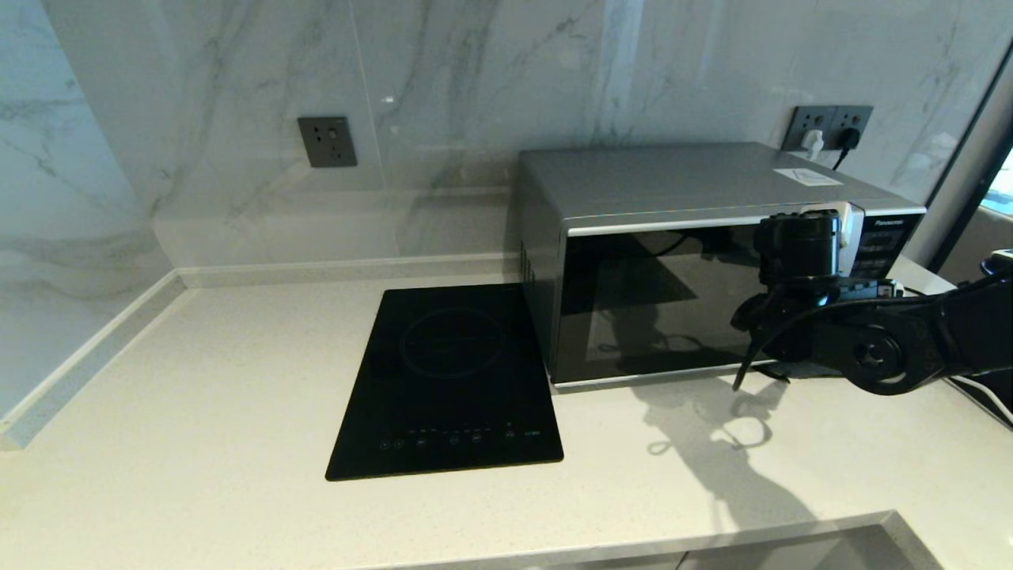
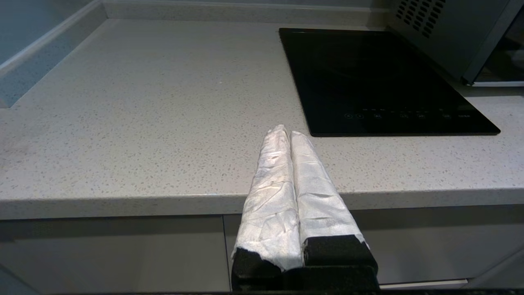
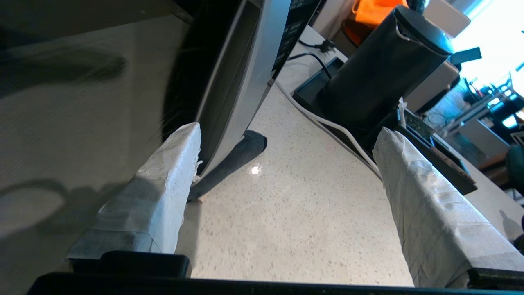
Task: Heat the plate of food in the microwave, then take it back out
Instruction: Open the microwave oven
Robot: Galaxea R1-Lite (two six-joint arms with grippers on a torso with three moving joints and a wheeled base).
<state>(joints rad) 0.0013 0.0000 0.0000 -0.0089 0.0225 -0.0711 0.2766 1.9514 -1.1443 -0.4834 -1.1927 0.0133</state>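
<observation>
The silver-grey microwave [image 1: 657, 301] stands at the back right of the counter with its dark glass door closed. No plate of food shows in any view. My right arm [image 1: 870, 348] reaches in front of the door's right side. In the right wrist view, my right gripper [image 3: 286, 133] is open wide above the counter. One taped finger [image 3: 163, 192] lies right beside the lower end of the curved silver handle [image 3: 241, 82], which sits just inside the jaws. My left gripper [image 2: 289, 132] is shut on nothing, raised at the counter's front edge, left of the hob.
A flat black induction hob [image 1: 451, 380] lies left of the microwave. A black kettle [image 3: 380, 69] on its base and a white cable [image 3: 327, 123] stand right of the microwave. Wall sockets [image 1: 827, 127] sit behind it. The counter's front edge [image 2: 123, 200] is near the left gripper.
</observation>
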